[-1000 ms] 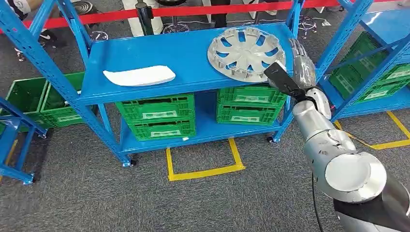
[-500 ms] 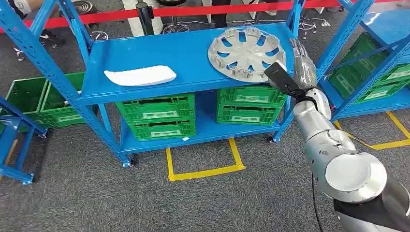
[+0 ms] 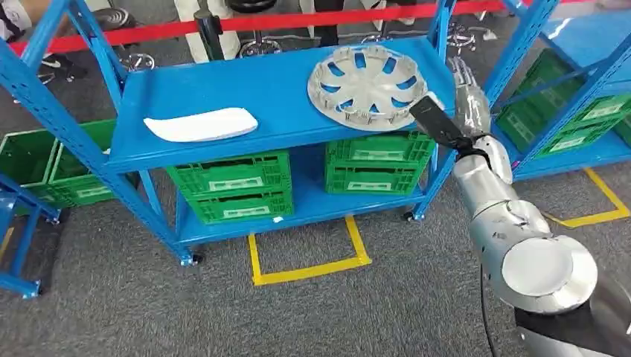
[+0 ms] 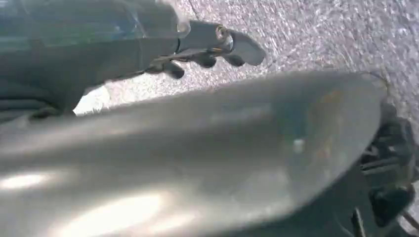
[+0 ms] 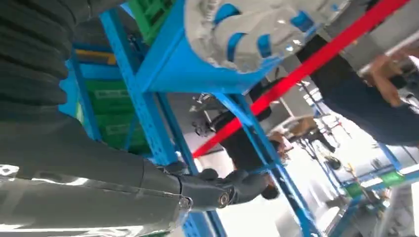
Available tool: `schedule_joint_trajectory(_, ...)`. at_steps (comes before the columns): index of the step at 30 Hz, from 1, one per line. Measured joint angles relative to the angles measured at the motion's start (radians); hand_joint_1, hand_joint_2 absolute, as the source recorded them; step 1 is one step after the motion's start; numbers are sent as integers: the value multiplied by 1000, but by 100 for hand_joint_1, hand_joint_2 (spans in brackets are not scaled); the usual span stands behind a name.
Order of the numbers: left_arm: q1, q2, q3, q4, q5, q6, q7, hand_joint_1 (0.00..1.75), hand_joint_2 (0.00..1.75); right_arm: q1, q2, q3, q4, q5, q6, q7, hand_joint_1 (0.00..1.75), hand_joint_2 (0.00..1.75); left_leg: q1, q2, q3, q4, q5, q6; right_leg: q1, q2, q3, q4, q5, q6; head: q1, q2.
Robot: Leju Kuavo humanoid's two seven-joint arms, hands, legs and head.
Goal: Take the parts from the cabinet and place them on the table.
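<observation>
Head view, setting: blue steel rack (image 3: 223, 141) on grey carpet, green crates (image 3: 227, 182) on the lower shelf, red barrier tape behind with people's legs past it.
Head view, parts: silver hubcap (image 3: 364, 83) lying flat at the right end of the top shelf, white tray-like part (image 3: 199, 124) well apart on the left.
Head view, right robot hand (image 3: 465, 100): raised just beside the hubcap's right rim, right by the rack post. Fingers look stretched upward with nothing in them, so I'd call it released. Can't tell if it touches the rim or is just short of it.
Handling guess: hubcap looks like thin plastic, so light, fairly stiff, bit slippery on the smooth face. I'd take it at the rim or hook through one of the spoke slots, not press on the middle. White part looks light too; its edge is probably the spot.
Right wrist view: hubcap (image 5: 247, 29) on the shelf edge beyond the hand, dark fingers (image 5: 232, 185) apart from it and holding nothing.
Left wrist view: blurry grey cover up close over carpet, a few dark fingers (image 4: 205, 59) poking out. Left robot hand (image 4: 197, 49) state, honestly can't tell.
</observation>
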Motion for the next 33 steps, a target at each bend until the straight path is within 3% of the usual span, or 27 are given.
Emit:
schedule_joint_trajectory(2,1,0,0,0,0,0,2,0,0,3,0,-1,0,0,-1,0,0,175,1,5,5,-8,-4,-9,1,6,-1,-2,-4,-9,-5,0)
schedule_joint_trajectory(3,0,0,0,0,0,0,2,0,0,1,0,-1,0,0,-2,0,0,175,2,1,4,-5,-17,-17,-7,6,10,-11,-5,-13,-5,0)
schedule_joint_trajectory(4,0,0,0,0,0,0,1,0,0,-1,0,-1,-1,0,-4,-1,0,175,3,-17,-2,21,-24,-22,-8,7,18,-15,-9,-18,-8,0)
schedule_joint_trajectory(5,-1,0,0,0,0,0,0,0,0,-4,-2,-3,-2,0,-6,-1,0,175,4,-26,-36,81,-47,-26,-8,6,23,-16,-13,-24,-10,0)
schedule_joint_trajectory(7,0,0,0,0,0,0,0,0,0,1,1,-4,-2,0,-6,-2,0,175,8,-30,-149,254,-97,-31,-7,8,35,-17,-26,-29,-14,0)
schedule_joint_trajectory(8,2,0,0,0,0,0,1,0,0,6,2,-4,0,0,-6,-2,0,175,8,-29,-193,304,-97,-31,-6,10,44,-17,-34,-29,-15,0)
schedule_joint_trajectory(9,3,0,0,0,0,0,1,0,0,10,1,-5,0,0,-6,-2,0,175,8,-29,-213,304,-70,-31,-6,12,55,-17,-42,-27,-16,0)
schedule_joint_trajectory(10,3,0,-1,0,0,0,1,0,0,11,1,-5,0,0,-6,-2,0,175,9,-28,-213,268,-20,-28,-6,13,69,-17,-53,-25,-16,0)
schedule_joint_trajectory(12,3,1,-1,0,0,1,1,0,0,9,1,-6,0,0,-7,-3,0,175,9,-28,-166,104,122,-20,-6,15,105,-17,-78,-20,-17,0)
schedule_joint_trajectory(14,5,2,-1,1,0,1,1,0,0,7,0,-6,0,0,-8,-3,0,175,0,-32,-139,66,121,-13,-3,17,122,-23,-93,-7,-14,0)
schedule_joint_trajectory(16,1,2,-1,1,0,1,1,0,0,7,2,-6,1,0,-8,-4,0,175,-2,-30,-118,33,86,-1,-6,19,122,-27,-92,2,-14,0)
schedule_joint_trajectory(18,2,2,-1,1,0,2,2,0,0,5,1,-7,0,0,-10,-4,0,175,3,-30,-104,21,78,12,-5,19,119,-19,-89,12,-14,0)
schedule_joint_trajectory(19,4,3,-1,2,0,2,2,0,0,4,3,-7,0,0,-10,-5,0,175,7,-29,-89,13,75,17,-6,13,105,19,-91,15,-11,0)
schedule_joint_trajectory(20,3,2,-1,2,0,2,1,0,0,2,4,-7,0,1,-10,-5,0,175,6,-28,-79,7,70,24,-7,10,72,80,-105,19,-8,0)
schedule_joint_trajectory(23,4,1,-1,3,0,1,1,0,0,13,3,-7,0,0,-10,-5,0,175,7,-28,-51,6,47,29,-8,9,-63,269,-177,28,-3,0)
schedule_joint_trajectory(24,6,0,-1,3,0,1,2,0,0,17,3,-7,0,0,-9,-5,0,175,6,-27,-37,6,36,28,-7,9,-92,281,-176,28,-3,0)
schedule_joint_trajectory(25,7,0,-1,4,-1,2,2,0,0,19,3,-7,0,0,-9,-5,0,175,6,-27,-24,6,26,28,-7,9,-98,257,-150,26,-3,0)
schedule_joint_trajectory(26,7,0,-1,5,-1,1,2,0,0,19,3,-7,0,0,-9,-5,0,175,3,-27,-6,6,14,26,-7,9,-89,195,-94,20,-2,0)
schedule_joint_trajectory(28,6,-1,-1,5,-1,1,2,0,0,16,0,-7,0,0,-9,-5,0,175,0,-26,25,5,-9,22,-1,8,-61,36,57,0,-2,0)
schedule_joint_trajectory(29,6,-4,-1,5,-1,2,2,0,0,21,-1,-7,0,0,-9,-3,0,175,0,-25,34,5,-15,17,5,7,-65,37,45,-7,-9,0)
schedule_joint_trajectory(30,6,-3,-2,5,-1,1,2,0,0,21,-4,-7,1,0,-8,-2,0,175,3,-26,27,1,-20,9,9,6,-57,13,25,-12,-5,0)
schedule_joint_trajectory(31,6,-4,-2,5,-1,2,2,0,0,20,-4,-7,0,0,-8,-2,0,175,3,-24,32,-2,-27,0,10,7,-56,12,46,-12,3,0)
schedule_joint_trajectory(33,5,-6,-2,5,-1,1,4,0,0,12,-5,-8,-1,0,-10,-1,0,175,0,-23,50,-1,-23,-8,4,10,-34,-5,37,-23,2,0)
